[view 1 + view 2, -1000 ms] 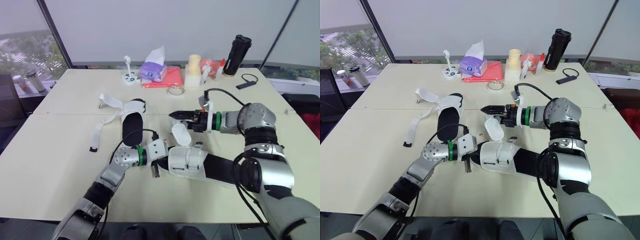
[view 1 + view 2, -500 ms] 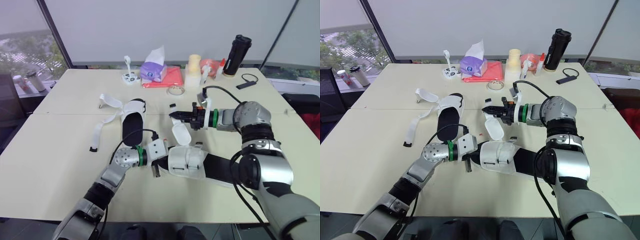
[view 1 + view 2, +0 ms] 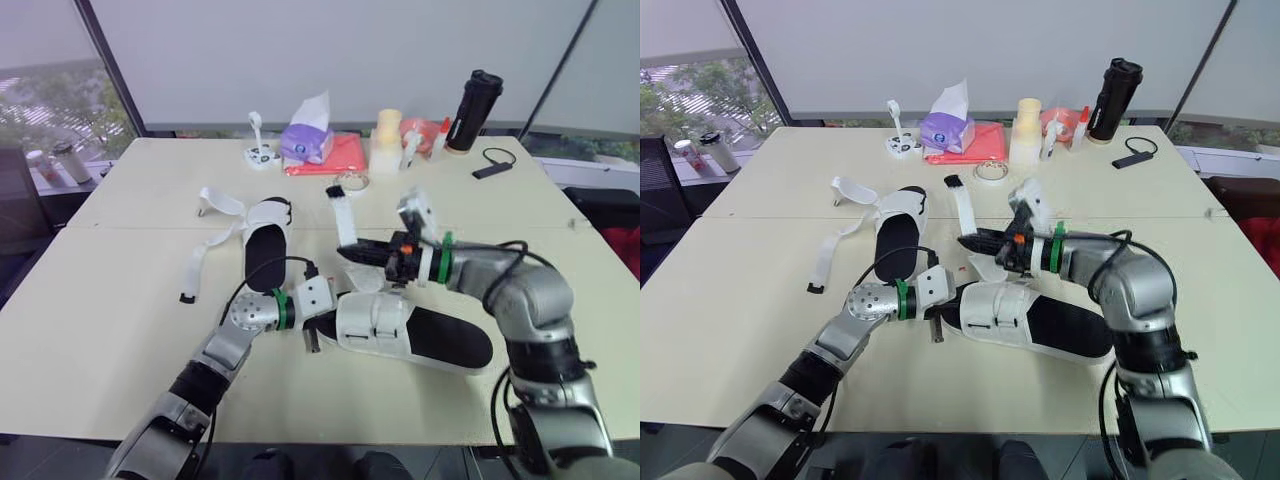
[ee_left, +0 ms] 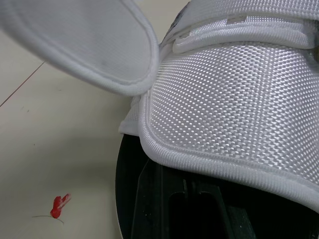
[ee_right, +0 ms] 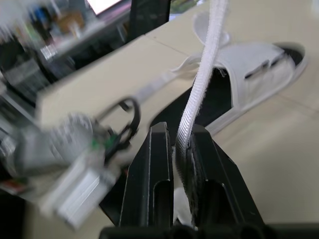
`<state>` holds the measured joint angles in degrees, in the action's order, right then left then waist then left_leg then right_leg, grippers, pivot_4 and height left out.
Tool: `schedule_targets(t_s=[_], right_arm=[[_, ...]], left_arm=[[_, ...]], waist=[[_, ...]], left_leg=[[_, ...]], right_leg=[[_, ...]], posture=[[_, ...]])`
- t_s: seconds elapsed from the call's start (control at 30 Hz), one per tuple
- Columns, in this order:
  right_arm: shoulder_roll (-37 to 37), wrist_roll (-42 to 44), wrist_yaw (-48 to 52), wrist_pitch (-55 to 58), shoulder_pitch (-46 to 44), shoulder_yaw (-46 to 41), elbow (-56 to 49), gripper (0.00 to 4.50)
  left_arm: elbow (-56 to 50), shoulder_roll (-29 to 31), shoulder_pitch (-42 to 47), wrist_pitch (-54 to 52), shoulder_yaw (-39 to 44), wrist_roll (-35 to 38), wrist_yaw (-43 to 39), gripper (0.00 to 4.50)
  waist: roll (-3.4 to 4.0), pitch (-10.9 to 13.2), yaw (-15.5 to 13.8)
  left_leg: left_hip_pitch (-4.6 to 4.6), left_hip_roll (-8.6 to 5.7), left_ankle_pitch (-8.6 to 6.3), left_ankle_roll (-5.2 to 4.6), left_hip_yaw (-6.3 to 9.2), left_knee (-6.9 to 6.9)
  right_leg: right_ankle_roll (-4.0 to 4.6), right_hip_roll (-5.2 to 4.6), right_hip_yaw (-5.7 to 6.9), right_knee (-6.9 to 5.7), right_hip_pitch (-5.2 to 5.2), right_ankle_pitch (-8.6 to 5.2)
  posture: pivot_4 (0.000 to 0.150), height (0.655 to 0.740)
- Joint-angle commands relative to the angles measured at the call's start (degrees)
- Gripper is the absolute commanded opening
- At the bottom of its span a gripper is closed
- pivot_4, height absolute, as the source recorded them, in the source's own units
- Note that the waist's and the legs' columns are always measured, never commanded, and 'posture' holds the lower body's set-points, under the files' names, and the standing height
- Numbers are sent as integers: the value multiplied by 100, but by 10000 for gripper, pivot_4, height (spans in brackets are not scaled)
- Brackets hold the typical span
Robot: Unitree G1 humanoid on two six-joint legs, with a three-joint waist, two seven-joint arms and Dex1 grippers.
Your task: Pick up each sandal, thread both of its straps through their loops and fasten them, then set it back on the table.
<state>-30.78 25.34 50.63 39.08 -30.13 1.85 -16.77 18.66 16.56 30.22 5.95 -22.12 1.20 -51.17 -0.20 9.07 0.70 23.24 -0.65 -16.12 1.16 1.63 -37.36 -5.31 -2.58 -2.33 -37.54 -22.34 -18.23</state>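
The near sandal [image 3: 400,328], white upper on a black sole, lies on the table [image 3: 120,330] in front of me. My left gripper [image 3: 322,328] is shut on its toe end; in the left wrist view a black finger [image 4: 164,199] lies under the woven upper [image 4: 234,89]. My right gripper [image 3: 347,253] hovers just behind the sandal, shut on one white strap [image 3: 343,215], which rises taut and upright from the jaws. That strap [image 5: 204,74] runs between the two fingers in the right wrist view. The second sandal [image 3: 265,240] lies to the left with its straps [image 3: 203,255] spread loose.
Along the table's far edge stand a purple tissue pack [image 3: 305,140], a red cloth [image 3: 340,155], a tape roll [image 3: 350,181], a cream cup [image 3: 387,135], a black bottle [image 3: 473,95] and a small black device with a cable [image 3: 490,166].
My right gripper has closed on the strap and drawn it up; the strap, earlier folded beside the sandal, now stands upright. The right elbow has dropped. The left arm stays put.
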Motion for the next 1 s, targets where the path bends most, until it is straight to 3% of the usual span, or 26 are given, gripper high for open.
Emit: schedule_targets(t_s=[0.03,0.17,0.2,0.27,0.47,0.5,0.57,0.8,0.93,1.0], right_arm=[[-295,-1206,8,-2507,635,159,-303,4593],[-499,-2182,-222,-4724,1344,225,-89,4593],[-539,-2417,-309,-5180,1441,257,-33,6841],[-630,-2735,-336,-5861,1555,359,53,12727],[-919,-4045,-965,-7966,1807,396,263,42038],[-1022,-4278,-1085,-8177,1880,317,343,44530],[-1141,-4547,-1299,-8261,2036,144,424,44530],[-1302,-3222,-1129,-6199,2822,-714,-112,44530],[-1319,-1708,-826,-4221,3353,-1179,-862,44530],[-1407,-39,-957,-2432,3463,-1586,-1408,44530]], left_arm=[[518,174,-209,-200,-174,-352,-80,0],[573,174,-184,-170,-210,-349,-183,0],[606,163,-164,-155,-221,-354,-204,0],[671,138,-122,-134,-231,-359,-229,0],[864,90,3,-43,-241,-371,-306,0],[885,94,7,-31,-240,-373,-325,0],[915,98,8,-8,-238,-377,-349,0],[914,98,-21,6,-214,-369,-383,0],[906,90,-30,10,-205,-367,-388,0],[918,95,-24,25,-201,-369,-404,0]], waist=[[-1,0,9],[-3,0,14],[-6,2,13],[-9,4,13],[-16,8,-4],[-18,7,-4],[-19,7,-9],[-21,7,-5],[-27,10,-8],[-24,9,3]], left_leg=[[-4,0,0,0,0,0],[-22,0,2,2,-3,-1],[-27,0,3,3,-3,0],[-71,1,3,3,-4,7],[-111,2,3,3,-2,15],[-111,2,3,3,-2,14],[-112,2,3,3,-2,12],[-133,4,3,3,-1,12],[-182,9,0,-1,1,29],[-181,10,-1,-1,1,29]], right_leg=[[0,2,0,0,4,0],[-1,8,-1,-2,19,0],[-1,9,-2,-3,23,0],[-1,12,-3,0,63,-1],[-1,14,-2,16,107,-1],[-1,15,-2,16,108,-1],[-1,14,-2,16,111,-1],[0,13,-4,16,135,-1],[3,10,-3,39,186,-3],[3,6,-4,39,185,-3]], posture=[[1500,7400],[1500,7400],[1500,7400],[1500,7400],[1500,7400],[1500,7400],[1500,7400],[1500,7400],[1500,7400],[1500,7400]])
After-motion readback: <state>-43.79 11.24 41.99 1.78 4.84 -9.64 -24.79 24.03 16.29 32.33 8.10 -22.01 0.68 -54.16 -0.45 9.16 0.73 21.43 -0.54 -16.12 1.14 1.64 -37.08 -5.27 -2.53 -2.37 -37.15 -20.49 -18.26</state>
